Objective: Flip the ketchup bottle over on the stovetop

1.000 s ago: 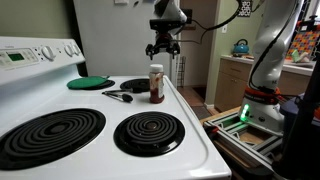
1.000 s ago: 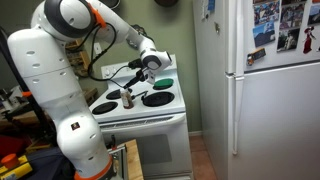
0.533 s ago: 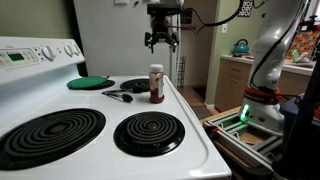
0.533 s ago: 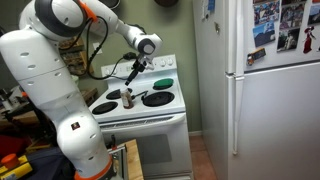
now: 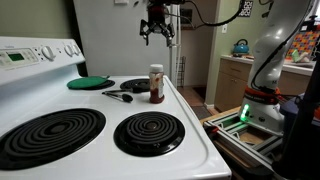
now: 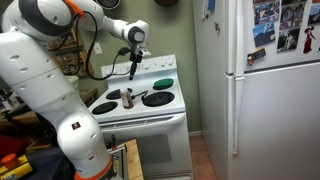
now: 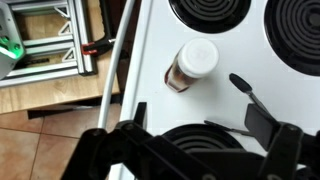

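The ketchup bottle (image 5: pixel 156 84) stands upright with its whitish cap on top, on the white stovetop (image 5: pixel 100 112) between the burners near the right edge. It also shows in an exterior view (image 6: pixel 128 98) and from above in the wrist view (image 7: pixel 192 64). My gripper (image 5: pixel 158 28) hangs high above the bottle, open and empty, clear of it. It is seen too in an exterior view (image 6: pixel 133 68) and in the wrist view (image 7: pixel 205 128), where its fingers are spread wide.
A flat green disc (image 5: pixel 90 82) lies on a back burner. A dark spoon-like utensil (image 5: pixel 118 95) lies beside the bottle. A refrigerator (image 6: pixel 270 90) stands beside the stove. A counter with a kettle (image 5: pixel 241 47) and a metal frame (image 5: pixel 240 128) flank the stove.
My gripper has risen straight up from just above the bottle to well above it. The bottle stands upright where it was.
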Controlling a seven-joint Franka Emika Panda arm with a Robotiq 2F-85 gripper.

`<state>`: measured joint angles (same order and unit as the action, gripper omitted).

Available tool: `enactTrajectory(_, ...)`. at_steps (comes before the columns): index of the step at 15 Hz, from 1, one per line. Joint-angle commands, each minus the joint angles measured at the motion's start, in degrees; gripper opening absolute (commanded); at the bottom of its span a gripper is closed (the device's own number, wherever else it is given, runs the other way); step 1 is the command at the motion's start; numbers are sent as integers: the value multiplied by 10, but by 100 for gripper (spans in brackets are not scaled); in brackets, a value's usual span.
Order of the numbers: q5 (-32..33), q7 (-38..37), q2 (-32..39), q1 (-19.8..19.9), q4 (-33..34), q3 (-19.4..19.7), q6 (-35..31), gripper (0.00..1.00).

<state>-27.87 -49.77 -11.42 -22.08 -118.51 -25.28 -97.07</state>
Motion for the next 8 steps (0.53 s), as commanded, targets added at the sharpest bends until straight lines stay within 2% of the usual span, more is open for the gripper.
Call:
enactTrajectory(1,0,5,-10,2,0,-4,-18,100)
enactTrajectory(8,0,6,-8,2,1,-4,-24,100)
